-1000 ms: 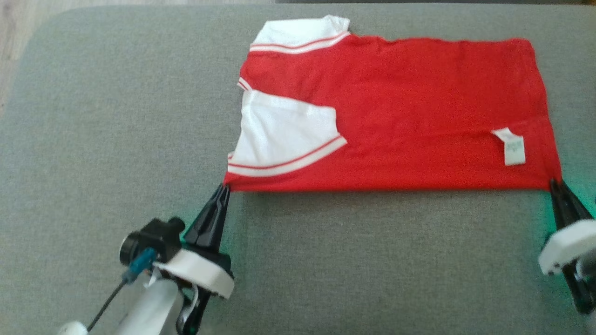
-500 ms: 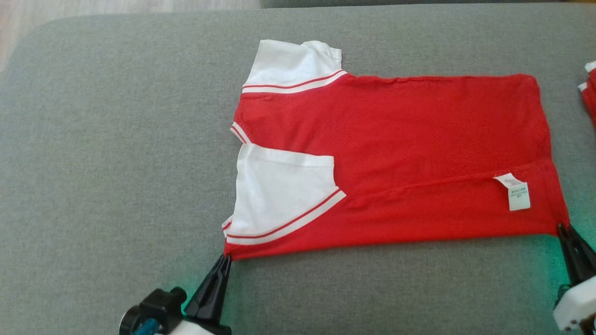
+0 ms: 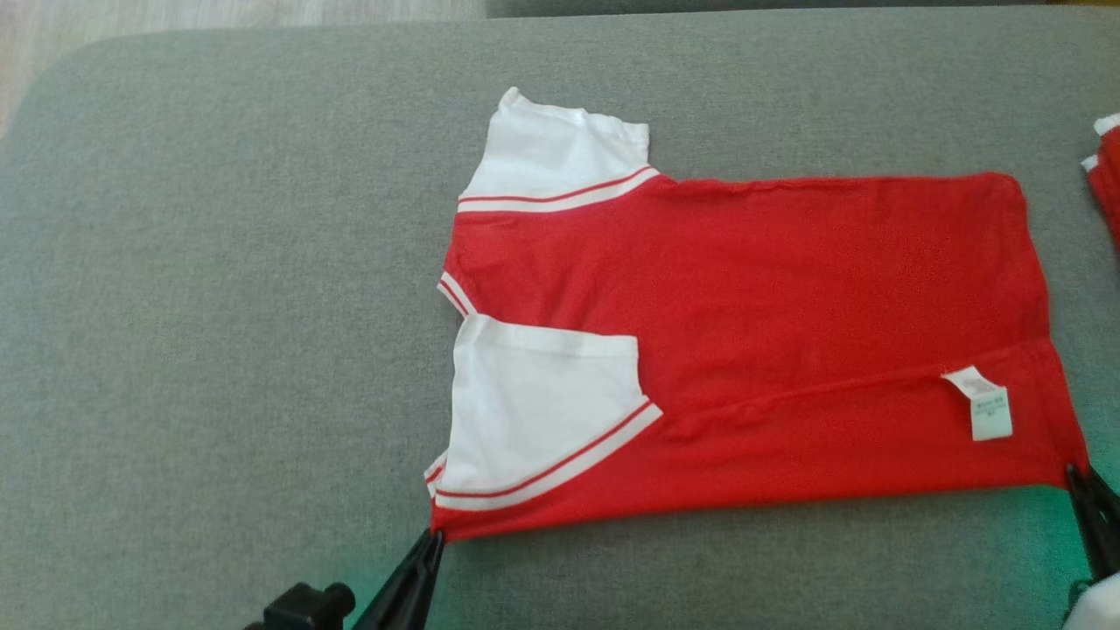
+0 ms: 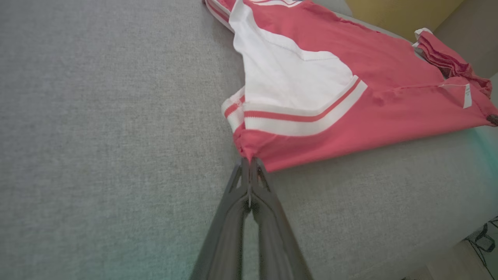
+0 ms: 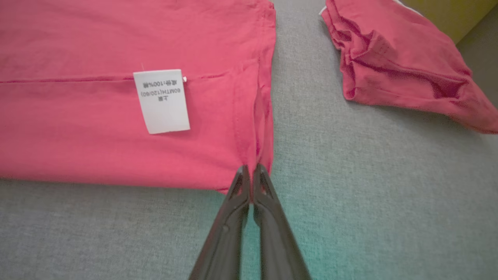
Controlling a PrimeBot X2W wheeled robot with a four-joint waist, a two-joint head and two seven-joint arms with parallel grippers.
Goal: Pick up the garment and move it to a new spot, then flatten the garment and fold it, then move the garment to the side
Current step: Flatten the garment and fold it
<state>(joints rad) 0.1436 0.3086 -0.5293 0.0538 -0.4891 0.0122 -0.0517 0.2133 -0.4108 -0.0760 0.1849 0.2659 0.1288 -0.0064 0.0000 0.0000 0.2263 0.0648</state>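
The garment (image 3: 787, 289) is a red shirt with white, red-striped sleeves, lying folded lengthwise on the grey cushion (image 3: 219, 306). One sleeve (image 3: 542, 411) lies folded over the red body; a white care label (image 3: 987, 407) shows near the hem. My left gripper (image 3: 433, 535) is shut on the near shoulder-end corner, seen up close in the left wrist view (image 4: 249, 160). My right gripper (image 3: 1074, 472) is shut on the near hem corner (image 5: 252, 167). The garment's near edge runs straight between both grippers.
Another red garment (image 5: 404, 66) lies bunched to the right of the hem, its edge at the head view's right border (image 3: 1107, 166). Grey cushion extends broadly to the left and in front. A yellow surface (image 4: 404, 13) stands beyond the cushion.
The shirt sits lower in the picture. The near edge has been drawn toward me and a crease now runs from the label toward the sleeve. Both grips unchanged.
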